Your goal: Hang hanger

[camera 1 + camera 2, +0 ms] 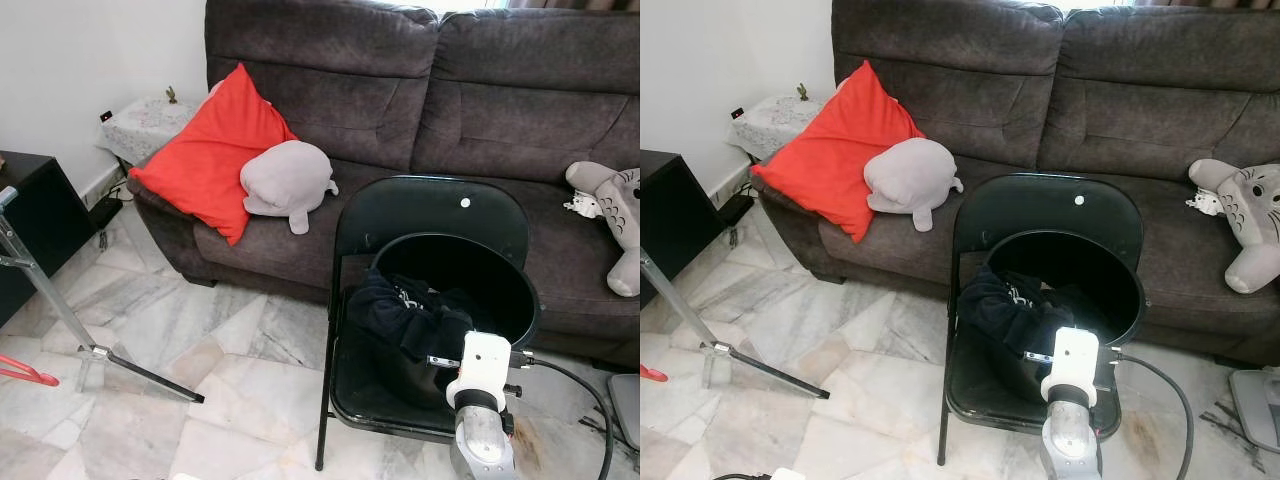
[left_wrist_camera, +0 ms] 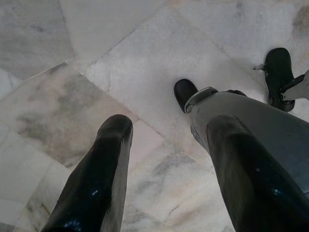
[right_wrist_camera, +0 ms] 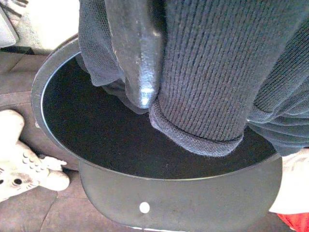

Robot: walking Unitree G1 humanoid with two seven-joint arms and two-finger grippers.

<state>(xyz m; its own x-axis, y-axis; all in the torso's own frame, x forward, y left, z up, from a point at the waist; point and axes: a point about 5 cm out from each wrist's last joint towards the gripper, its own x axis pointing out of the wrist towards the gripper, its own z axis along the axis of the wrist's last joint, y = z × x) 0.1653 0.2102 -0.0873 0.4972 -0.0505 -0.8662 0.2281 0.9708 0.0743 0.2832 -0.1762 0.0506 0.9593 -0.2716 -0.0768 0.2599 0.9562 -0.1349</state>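
A red hanger [image 1: 28,373] pokes in at the far left, low beside the metal legs of a drying rack [image 1: 50,295]. A black round basket [image 1: 500,270] stands tilted on a black folding chair [image 1: 430,215] and holds dark clothes [image 1: 400,310]. My right arm [image 1: 480,385] reaches into that basket. In the right wrist view, one black finger [image 3: 137,58] presses against a dark knit garment [image 3: 217,72] whose cuff hangs over the basket; the other finger is hidden by the fabric. My left gripper [image 2: 170,126] hangs open over the marble floor.
A dark sofa [image 1: 480,90] runs behind the chair, with a red cushion [image 1: 210,150], a grey plush [image 1: 285,180] and another plush toy [image 1: 620,215]. A black cabinet [image 1: 30,220] stands at left. A cable [image 1: 590,400] trails beside my right arm.
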